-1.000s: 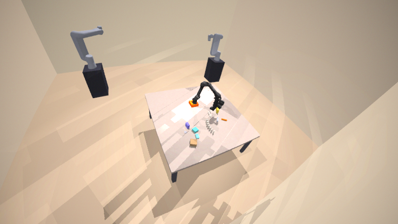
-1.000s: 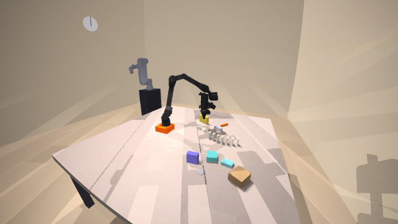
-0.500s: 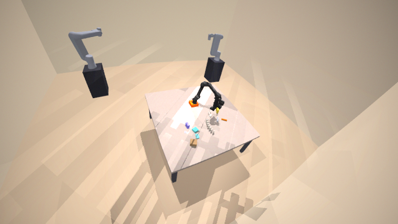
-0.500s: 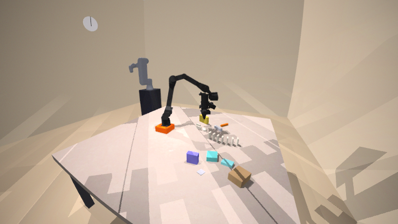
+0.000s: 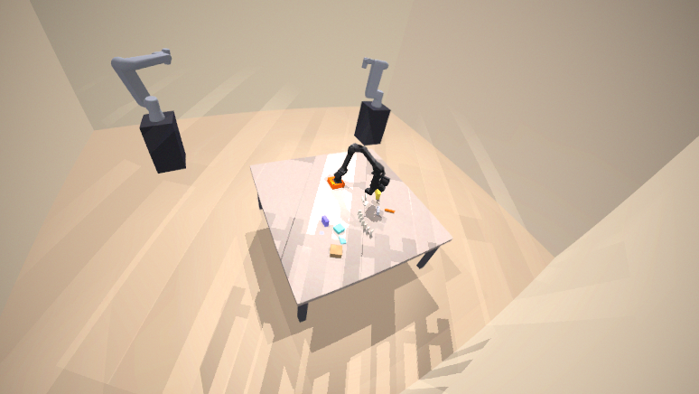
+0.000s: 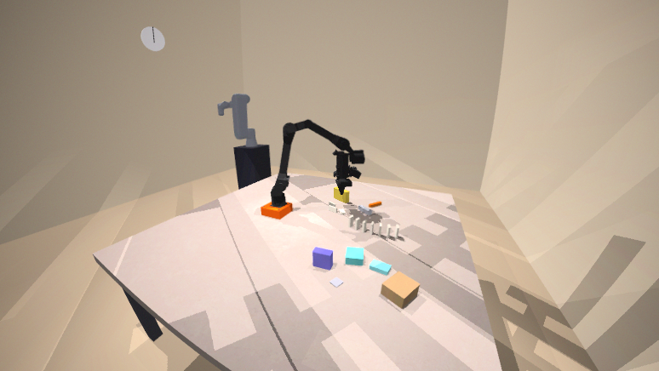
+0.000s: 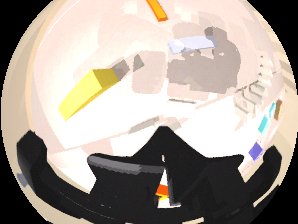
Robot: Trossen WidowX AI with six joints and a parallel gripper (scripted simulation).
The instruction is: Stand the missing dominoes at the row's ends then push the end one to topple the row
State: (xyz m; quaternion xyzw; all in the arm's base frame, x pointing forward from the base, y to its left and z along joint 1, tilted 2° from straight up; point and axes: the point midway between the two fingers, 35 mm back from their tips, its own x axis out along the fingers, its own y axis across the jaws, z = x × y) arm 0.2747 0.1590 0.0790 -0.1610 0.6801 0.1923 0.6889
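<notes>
Several off-white dominoes (image 6: 372, 228) (image 5: 364, 224) (image 7: 256, 90) stand upright in a slightly curved row. Small off-white pieces lie apart from the row's near-base end; one pale piece (image 6: 332, 207) (image 5: 365, 201) shows left of the row in the exterior view, and a smaller one (image 6: 341, 211) is beside it. Their exact pose is hard to tell against the bright table. My gripper (image 6: 341, 191) (image 5: 368, 191) (image 7: 163, 131) is shut and empty, pointing down above the table. In the exterior view its tips overlap the yellow block; the wrist view shows that block off to the left.
The yellow block (image 6: 340, 195) (image 7: 90, 95) stands near an orange bar (image 6: 375, 203) (image 7: 157, 10) and a pale blue piece (image 6: 364, 209) (image 7: 192, 44). A purple block (image 6: 322, 258), two cyan blocks (image 6: 354, 255) (image 6: 380, 267), a tan box (image 6: 399, 289) and a flat lilac tile (image 6: 335, 282) lie in front of the row in the exterior view.
</notes>
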